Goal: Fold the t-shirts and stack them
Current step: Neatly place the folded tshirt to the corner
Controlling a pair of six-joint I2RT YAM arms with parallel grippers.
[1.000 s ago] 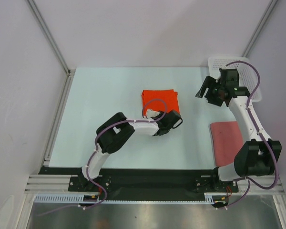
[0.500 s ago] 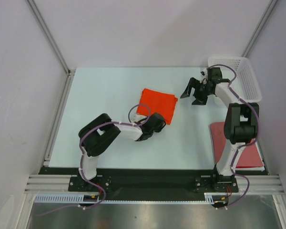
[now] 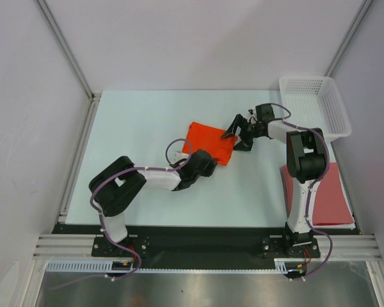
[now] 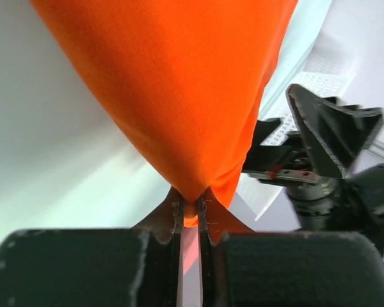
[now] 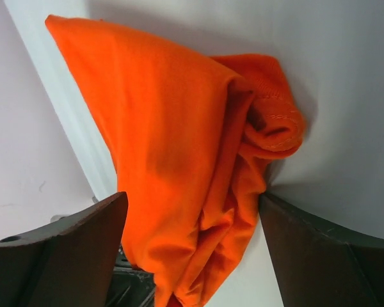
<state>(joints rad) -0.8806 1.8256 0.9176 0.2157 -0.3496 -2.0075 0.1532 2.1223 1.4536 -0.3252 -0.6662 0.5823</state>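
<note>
the pale table [image 3: 147, 121] was seen bearing the white basket [image 3: 313, 105]; the brick-red t-shirt [image 3: 333, 198] was laid flat just nearer than the basket; the orange t-shirt [image 3: 208, 139] was found crumpled well to the basket's left; the left gripper [image 4: 190, 214] was clenched on the shirt's near edge, by its near right corner, the right gripper [image 5: 191, 211] was spread wide around the edge facing it

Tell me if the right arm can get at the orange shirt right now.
Probably yes: the right fingers are open right at the orange shirt, with nothing between them. The left fingers pinch the shirt's near edge.
</note>
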